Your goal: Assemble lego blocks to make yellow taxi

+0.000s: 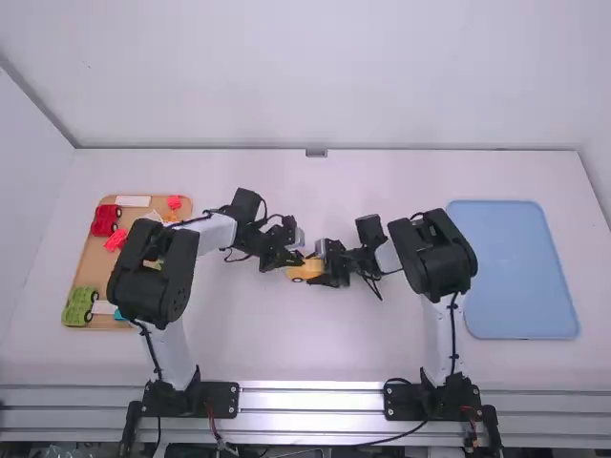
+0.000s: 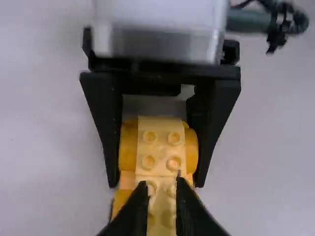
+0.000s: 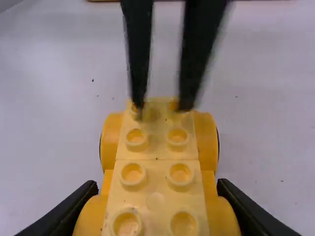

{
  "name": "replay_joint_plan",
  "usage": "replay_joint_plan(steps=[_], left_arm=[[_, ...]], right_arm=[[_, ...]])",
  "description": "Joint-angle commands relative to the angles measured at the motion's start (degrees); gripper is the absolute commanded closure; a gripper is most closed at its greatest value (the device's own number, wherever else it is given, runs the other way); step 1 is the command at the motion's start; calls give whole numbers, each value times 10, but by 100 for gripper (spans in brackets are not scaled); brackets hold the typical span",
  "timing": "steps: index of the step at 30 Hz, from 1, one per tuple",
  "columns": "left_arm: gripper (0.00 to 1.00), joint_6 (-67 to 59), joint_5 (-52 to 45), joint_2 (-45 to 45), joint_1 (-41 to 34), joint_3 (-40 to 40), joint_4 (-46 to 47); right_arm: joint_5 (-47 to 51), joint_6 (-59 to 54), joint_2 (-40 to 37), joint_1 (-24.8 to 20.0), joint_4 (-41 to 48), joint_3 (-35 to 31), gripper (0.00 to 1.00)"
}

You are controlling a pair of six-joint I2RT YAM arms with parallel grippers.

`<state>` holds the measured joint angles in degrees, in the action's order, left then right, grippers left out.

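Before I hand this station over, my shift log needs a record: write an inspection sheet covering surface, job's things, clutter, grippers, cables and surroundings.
Surface: white table, a few small dark specks.
Job's things: yellow car with studded top, between the arms.
Clutter: brown tray at far left, with red car and green car; blue tray at right.
Left gripper: fingers apart, tips at the car's studs.
Right gripper: closed on the car's sides.
Cables: black, running along both arms; thin loops near both grippers.
Surroundings: white wall behind, metal rails at the arm bases.
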<state>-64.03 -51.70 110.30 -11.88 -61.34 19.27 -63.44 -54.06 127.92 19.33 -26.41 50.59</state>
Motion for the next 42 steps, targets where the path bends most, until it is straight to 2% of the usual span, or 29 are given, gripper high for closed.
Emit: replay_joint_plan(steps=[1, 2, 3, 7, 8, 11, 14, 19, 21, 25, 29, 32, 38, 42], left_arm=[[52, 1, 2, -41, 6, -38, 17], [10, 8, 6, -47, 6, -43, 20], [1, 24, 20, -58, 7, -52, 26], [1, 97, 76, -111, 12, -66, 28], [1, 114, 91, -127, 19, -65, 29], [1, 153, 119, -155, 32, -65, 31], [1, 222, 158, -186, 50, -65, 32], [1, 313, 212, -228, 93, -65, 42], [1, 313, 201, -261, 122, -65, 69], [1, 316, 168, -305, 165, -65, 93], [1, 408, 193, -364, 229, -65, 105], [1, 457, 241, -388, 262, -64, 105], [1, 554, 363, -419, 310, -49, 104], [1, 655, 456, -424, 346, -40, 103]], right_arm=[[22, 2, 10, 2, 8, 16, 49], [22, 2, 10, 2, 10, 19, 48], [22, 3, 10, 2, 15, 23, 46], [22, 2, 5, -7, 47, 39, 24], [23, 2, -5, -13, 68, 42, 15], [47, -5, -32, -24, 121, 47, 7], [101, -35, -87, -38, 210, 50, 1], [151, -32, -187, -55, 303, 65, 1], [130, 17, -236, -59, 297, 82, 1], [127, 33, -272, -47, 320, 120, 1], [149, 82, -277, -8, 376, 206, 1], [162, 99, -277, 20, 388, 245, 1], [174, 102, -277, 76, 387, 277, 1], [250, 162, -277, 118, 387, 309, 1]])
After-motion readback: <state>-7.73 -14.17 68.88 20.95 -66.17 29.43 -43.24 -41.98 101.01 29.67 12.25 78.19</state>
